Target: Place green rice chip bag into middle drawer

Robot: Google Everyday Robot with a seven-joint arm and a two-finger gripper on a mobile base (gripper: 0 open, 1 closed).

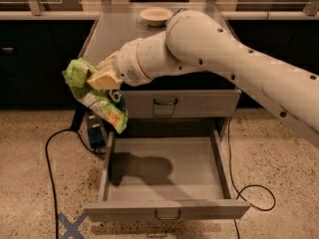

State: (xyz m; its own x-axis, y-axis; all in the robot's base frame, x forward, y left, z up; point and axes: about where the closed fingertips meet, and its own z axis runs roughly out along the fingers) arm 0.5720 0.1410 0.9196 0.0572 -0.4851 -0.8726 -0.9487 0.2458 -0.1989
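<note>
My gripper [97, 76] is shut on the green rice chip bag [94, 99], a crinkled bright-green bag with a yellowish lower end that hangs down and to the right. It is held in the air left of the cabinet, above the left side of the middle drawer [164, 172]. The middle drawer is pulled wide open, grey and shallow, with a dark curved handle [167, 215] on its front; nothing lies in it. The upper handled drawer [180, 103] is shut.
A white bowl [156, 16] stands at the back of the cabinet top [107, 34]. A black cable [55, 148] loops on the speckled floor at left, with a small blue device [95, 133] beside the cabinet. Another cable [251, 193] lies at right. A blue tape cross [70, 226] marks the floor.
</note>
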